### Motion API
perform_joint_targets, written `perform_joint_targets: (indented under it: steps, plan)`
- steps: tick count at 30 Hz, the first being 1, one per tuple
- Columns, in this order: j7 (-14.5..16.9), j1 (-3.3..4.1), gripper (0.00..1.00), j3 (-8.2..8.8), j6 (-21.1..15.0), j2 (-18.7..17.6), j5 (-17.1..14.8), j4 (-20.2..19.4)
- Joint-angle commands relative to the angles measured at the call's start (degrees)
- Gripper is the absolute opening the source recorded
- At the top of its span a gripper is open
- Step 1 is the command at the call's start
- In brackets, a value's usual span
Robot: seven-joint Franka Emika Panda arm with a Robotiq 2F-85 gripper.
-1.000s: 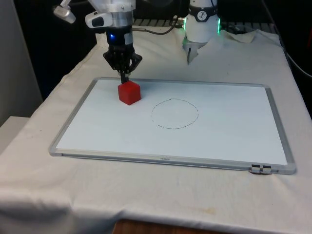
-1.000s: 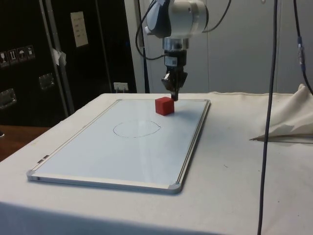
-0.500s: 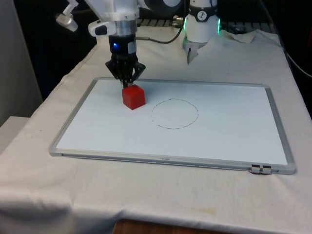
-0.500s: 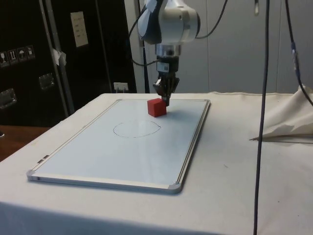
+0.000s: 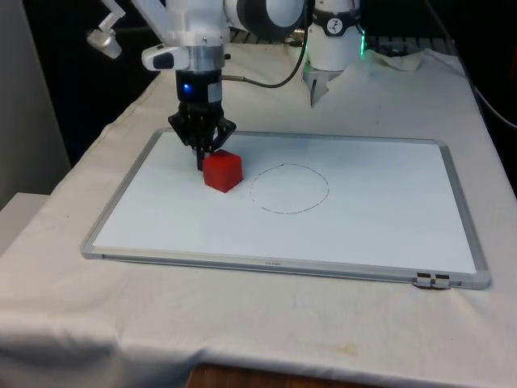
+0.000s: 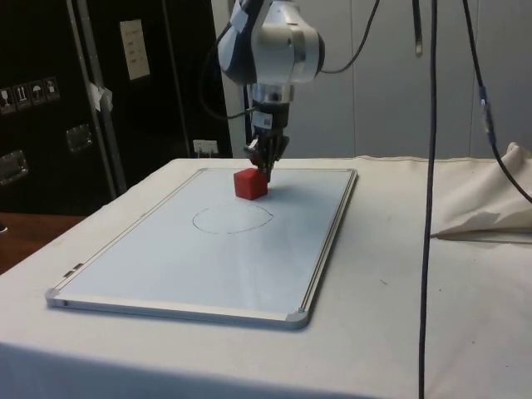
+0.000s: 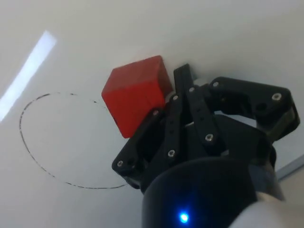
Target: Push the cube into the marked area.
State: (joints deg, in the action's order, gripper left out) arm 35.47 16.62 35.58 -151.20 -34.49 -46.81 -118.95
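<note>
Item 1: red cube (image 5: pixel 222 170), resting flat on the whiteboard (image 5: pixel 380 226). In the front view it sat toward that view's left, just outside the drawn circle (image 5: pixel 289 188), on the circle's left side as that view shows it. In the side view the cube (image 6: pixel 250 184) lay beyond the circle (image 6: pixel 233 219), near it but apart from the line. In the wrist view the cube (image 7: pixel 135 93) stood beside the pencil line of the circle (image 7: pixel 33 152), 1 corner close to it.

Item 2: end effector (image 5: pixel 201 160), black, pointing down at the board, its 2 fingers pressed together into 1 tip with nothing pinched between them. The tip touched the cube's side facing away from the circle. In the side view the end effector (image 6: pixel 266 170) stood just behind the cube; in the wrist view the end effector (image 7: pixel 183 78) met the cube's edge.

Item 3: whiteboard, rectangular, silver-framed, lying flat on the desk (image 5: pixel 48 307), white cloth under it. Circle drawn thinly near the board's middle, nothing inside it.

Item 4: white arm (image 6: pixel 270 46), bent over the board's far part.

Item 5: folded cloth (image 6: pixel 490 208) lying on the desk, well apart from the board.
</note>
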Motion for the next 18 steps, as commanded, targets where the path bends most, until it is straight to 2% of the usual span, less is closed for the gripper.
perform_joint_targets:
  steps: [1,3,4,5,11,12,18]
  plan:
    - [1.0,-0.57,0.00,-0.86,-0.8,0.0,-1.3,0.6]
    - [1.3,-0.57,0.00,-0.92,-0.7,-0.2,-1.8,1.1]
    - [0.5,0.00,0.00,-0.06,0.0,-0.3,-0.7,0.7]
    - [1.7,-0.63,0.00,-0.97,-0.6,-0.3,-2.2,1.5]
    - [1.4,0.00,0.00,-0.97,-0.3,0.0,-2.1,2.3]
    - [1.0,0.11,0.00,-0.57,0.0,-0.5,-1.4,2.3]
    - [1.1,0.69,0.00,-1.43,0.1,0.9,-1.8,2.6]
